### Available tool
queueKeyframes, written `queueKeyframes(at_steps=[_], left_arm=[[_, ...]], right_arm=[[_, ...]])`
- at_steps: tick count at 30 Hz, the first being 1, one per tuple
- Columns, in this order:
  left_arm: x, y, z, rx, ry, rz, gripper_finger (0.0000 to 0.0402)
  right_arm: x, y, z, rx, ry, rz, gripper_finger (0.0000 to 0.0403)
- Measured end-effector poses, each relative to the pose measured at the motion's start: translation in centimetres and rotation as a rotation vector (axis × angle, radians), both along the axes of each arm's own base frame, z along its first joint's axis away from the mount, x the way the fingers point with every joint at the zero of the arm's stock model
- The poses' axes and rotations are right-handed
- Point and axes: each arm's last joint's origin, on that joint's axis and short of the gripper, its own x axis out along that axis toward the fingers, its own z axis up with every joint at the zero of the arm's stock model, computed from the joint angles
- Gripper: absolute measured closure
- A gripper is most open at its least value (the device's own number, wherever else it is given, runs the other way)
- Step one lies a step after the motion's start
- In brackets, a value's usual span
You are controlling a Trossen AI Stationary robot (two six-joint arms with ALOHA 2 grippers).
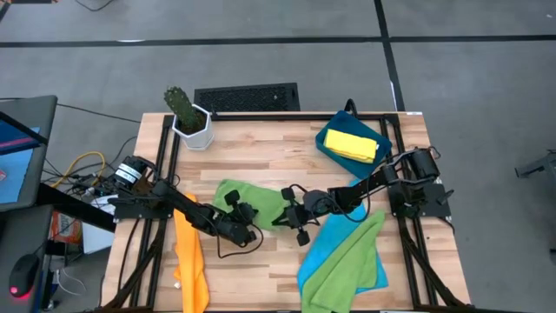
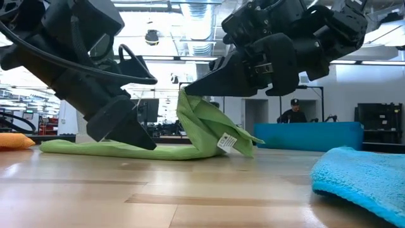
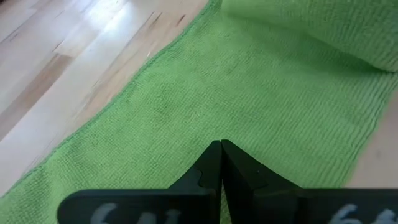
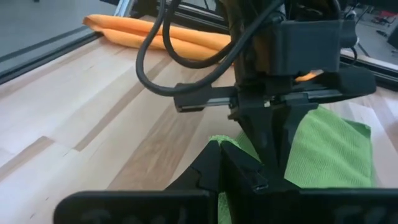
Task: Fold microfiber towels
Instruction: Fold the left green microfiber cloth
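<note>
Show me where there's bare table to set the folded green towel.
Free: the strip between the cactus pot and blue tray, and a patch in front of the grippers, between the orange towel and blue towel. Crowded: the middle, where both grippers work the green towel.

No legible text anywhere: the small white tag [image 2: 226,142] sewn on the lifted green towel [image 2: 209,130] carries print too small to read, and pale marks on the left wrist's gripper body [image 3: 217,208] are cut off, unreadable.
</note>
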Motion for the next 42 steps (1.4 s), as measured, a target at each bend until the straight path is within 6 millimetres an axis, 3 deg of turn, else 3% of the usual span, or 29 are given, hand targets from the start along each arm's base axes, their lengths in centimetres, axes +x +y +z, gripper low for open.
queueKeyframes(at_steps=[8,17,25,33,42], left_arm=[[0.0,0.0,0.0,-0.002,-0.002,0.000,0.0401],[0.0,0.0,0.0,0.004,0.004,-0.007,0.0401],[0.1,0.0,0.1,-0.001,-0.008,-0.008,0.0401],[0.1,0.0,0.1,0.003,-0.007,-0.011,0.0401],[0.2,0.0,0.1,0.005,-0.010,-0.010,0.0401]], right_arm=[[1.5,0.2,-3.0,-0.003,0.052,0.003,0.0365],[2.6,0.2,-3.5,-0.002,0.079,0.001,0.0358],[4.7,0.4,-4.9,-0.022,0.159,-0.002,0.0284],[5.8,0.8,-2.5,-0.088,0.152,0.035,0.0194],[4.0,-0.5,2.2,-0.108,0.249,0.015,0.0187]])
